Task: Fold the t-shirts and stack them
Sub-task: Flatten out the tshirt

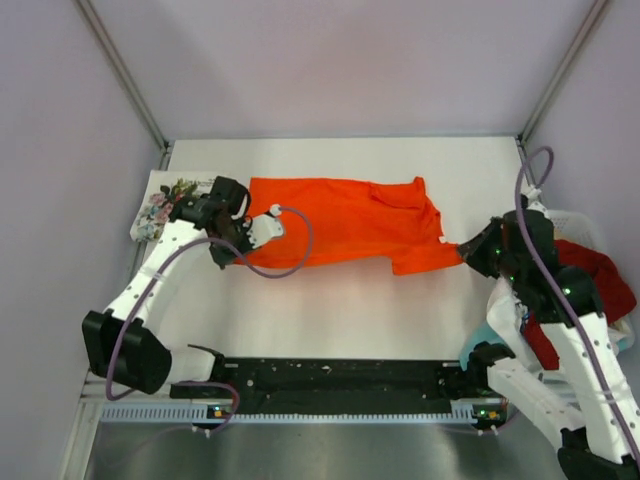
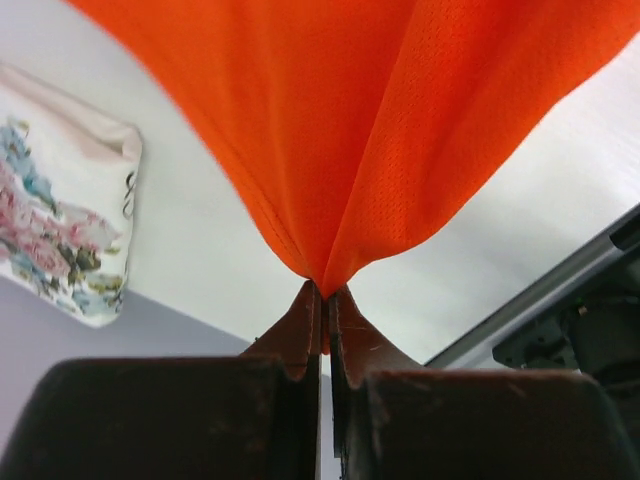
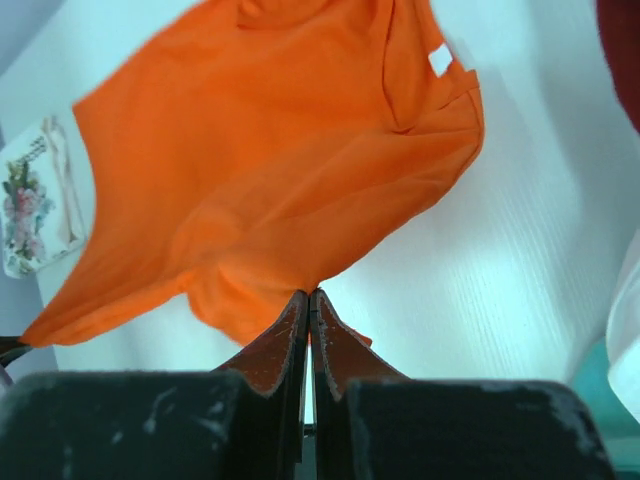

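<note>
A bright orange-red t-shirt (image 1: pixel 340 225) is stretched across the white table between my two grippers. My left gripper (image 1: pixel 232 252) is shut on its left edge; in the left wrist view the cloth (image 2: pixel 370 130) fans up from the pinched jaws (image 2: pixel 325 292). My right gripper (image 1: pixel 472 252) is shut on the shirt's right end; the right wrist view shows the shirt (image 3: pixel 260 170) spreading from the tips (image 3: pixel 308 293). A folded white t-shirt with pink flower print (image 1: pixel 160 205) lies at the far left, seen too in the left wrist view (image 2: pixel 60 230). A dark red t-shirt (image 1: pixel 600 280) sits at the right.
A white plastic lattice basket (image 1: pixel 575 222) at the right edge holds the dark red shirt, behind the right arm. Grey walls close in the table at left, back and right. A black rail (image 1: pixel 330 378) runs along the near edge.
</note>
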`<state>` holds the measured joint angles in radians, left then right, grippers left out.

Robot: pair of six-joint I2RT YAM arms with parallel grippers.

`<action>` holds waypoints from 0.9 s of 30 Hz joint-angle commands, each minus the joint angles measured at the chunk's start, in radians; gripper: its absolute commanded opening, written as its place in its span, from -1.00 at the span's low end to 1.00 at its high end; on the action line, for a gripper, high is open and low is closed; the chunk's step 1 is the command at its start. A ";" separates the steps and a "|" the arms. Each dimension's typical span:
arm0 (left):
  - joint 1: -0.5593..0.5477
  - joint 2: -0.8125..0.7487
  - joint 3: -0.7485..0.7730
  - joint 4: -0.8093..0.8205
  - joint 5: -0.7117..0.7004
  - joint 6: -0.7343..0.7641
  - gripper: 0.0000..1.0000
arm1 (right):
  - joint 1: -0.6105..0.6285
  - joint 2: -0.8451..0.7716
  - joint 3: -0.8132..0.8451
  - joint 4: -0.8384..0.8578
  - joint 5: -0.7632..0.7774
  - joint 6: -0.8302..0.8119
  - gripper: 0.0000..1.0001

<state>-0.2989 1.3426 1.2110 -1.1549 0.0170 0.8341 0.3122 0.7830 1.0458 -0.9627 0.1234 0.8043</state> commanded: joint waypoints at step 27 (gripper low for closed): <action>0.103 0.639 1.170 0.814 -0.425 0.049 -1.00 | -0.337 1.006 1.441 0.553 -0.211 -0.223 -1.00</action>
<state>-0.2104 2.0407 2.3432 -0.5262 -0.3576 0.8169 0.0124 1.9854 2.5607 -0.5163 -0.1131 0.6403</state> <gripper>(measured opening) 0.017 0.003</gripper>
